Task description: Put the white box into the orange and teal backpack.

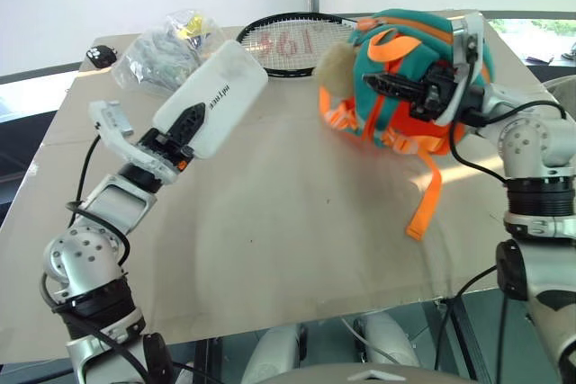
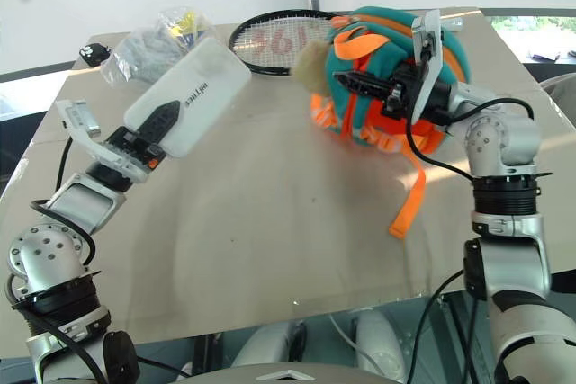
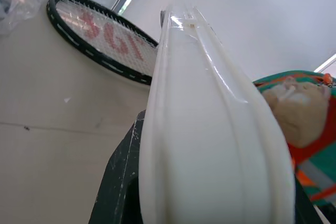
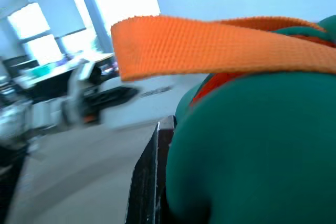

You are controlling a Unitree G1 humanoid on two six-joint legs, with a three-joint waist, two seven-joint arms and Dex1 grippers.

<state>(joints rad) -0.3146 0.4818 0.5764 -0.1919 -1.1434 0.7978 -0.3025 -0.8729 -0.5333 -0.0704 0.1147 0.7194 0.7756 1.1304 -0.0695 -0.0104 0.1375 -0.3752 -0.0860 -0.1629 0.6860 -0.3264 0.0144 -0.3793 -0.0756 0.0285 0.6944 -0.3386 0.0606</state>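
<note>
Your white box (image 1: 213,98) is off the table, clamped at its lower end in the left gripper (image 1: 183,129), fingers closed tight on it. Box sticks out from the gripper toward approx 1 o'clock in the head view; long axis runs lower-left to upper-right, free end raised and aimed at the racket head, lettered face up toward you. In the left wrist view it rises edge-on between the two black fingers.

At 3 o'clock from the box, well apart, you've got the orange and teal backpack (image 1: 396,69) on the right half of the table. Right gripper (image 1: 407,87) is pinched shut on its fabric, pointing left across the bag. Beige plush charm (image 1: 336,69) sits on the bag's left side; one orange strap (image 1: 425,200) trails toward the near edge.

Behind the box: tennis racket (image 1: 292,42) at 12–1 o'clock, clear plastic bag of items (image 1: 166,47) at approx 11. All on the tan table (image 1: 288,240).
</note>
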